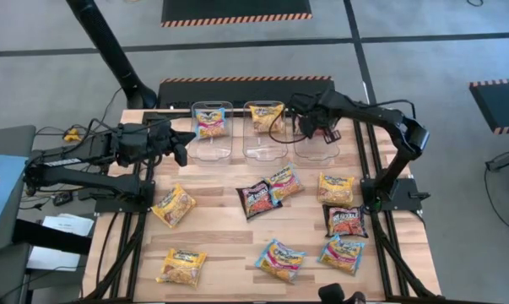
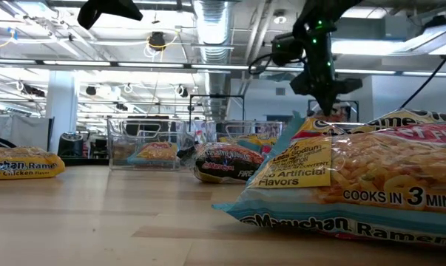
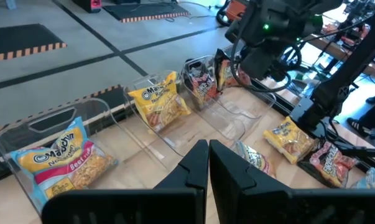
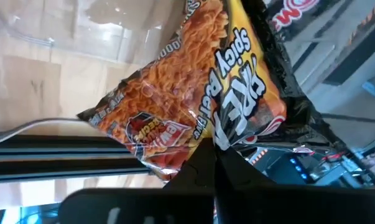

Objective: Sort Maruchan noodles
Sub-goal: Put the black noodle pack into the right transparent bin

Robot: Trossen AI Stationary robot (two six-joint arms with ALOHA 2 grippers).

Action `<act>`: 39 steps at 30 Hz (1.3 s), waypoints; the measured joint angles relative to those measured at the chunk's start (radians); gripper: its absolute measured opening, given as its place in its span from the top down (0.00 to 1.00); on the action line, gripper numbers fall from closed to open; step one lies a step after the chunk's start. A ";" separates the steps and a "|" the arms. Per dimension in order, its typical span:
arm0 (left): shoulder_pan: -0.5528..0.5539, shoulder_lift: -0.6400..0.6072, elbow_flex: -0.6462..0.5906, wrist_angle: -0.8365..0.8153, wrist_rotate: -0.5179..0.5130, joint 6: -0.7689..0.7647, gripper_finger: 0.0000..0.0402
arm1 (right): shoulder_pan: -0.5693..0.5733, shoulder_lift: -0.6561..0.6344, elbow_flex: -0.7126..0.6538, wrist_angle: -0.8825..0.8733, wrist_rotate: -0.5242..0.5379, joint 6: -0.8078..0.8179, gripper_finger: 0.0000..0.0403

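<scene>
Eight packets lie loose on the table [image 1: 216,241], unsorted. Beyond them, left gripper [image 1: 183,143] waits over the left edge, fingers pressed together, empty. Farthest back, right gripper [image 1: 315,127] pinches a dark spicy beef packet [image 4: 193,106] above the right-hand bin [image 1: 317,148]. Step: binning it. Next: lower, release inside.

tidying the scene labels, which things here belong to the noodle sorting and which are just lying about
Job: glossy flat ramen packets loose on the table; dark maroon-black spicy beef packet pinched in the right claw; three clear plastic bins.
Lying about: black hazard-striped floor mat; cables beside the table.
</scene>
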 joint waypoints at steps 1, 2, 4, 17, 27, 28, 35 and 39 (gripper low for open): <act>0.000 0.000 0.000 0.000 0.000 0.000 1.00 | 0.003 0.000 -0.012 0.014 0.005 -0.016 0.98; 0.000 0.000 0.000 0.000 0.000 0.002 1.00 | 0.006 0.000 -0.022 0.028 0.007 -0.033 0.98; 0.000 0.000 0.000 0.000 0.000 0.015 1.00 | 0.011 0.000 -0.038 0.061 0.007 -0.078 0.98; 0.000 0.001 0.000 0.000 0.009 0.063 1.00 | 0.020 0.089 -0.048 0.153 0.011 -0.181 0.98; 0.000 0.001 0.000 -0.001 0.008 0.062 1.00 | 0.018 0.116 -0.048 0.225 0.032 -0.101 0.93; 0.000 0.001 0.000 -0.002 0.008 0.062 1.00 | 0.018 0.116 -0.048 0.224 0.032 -0.090 0.92; 0.000 0.001 0.000 -0.002 0.008 0.083 1.00 | 0.014 0.116 -0.048 0.224 0.031 -0.031 0.85; 0.000 0.001 0.000 -0.002 0.008 0.082 1.00 | 0.014 0.116 -0.048 0.224 0.031 0.025 0.82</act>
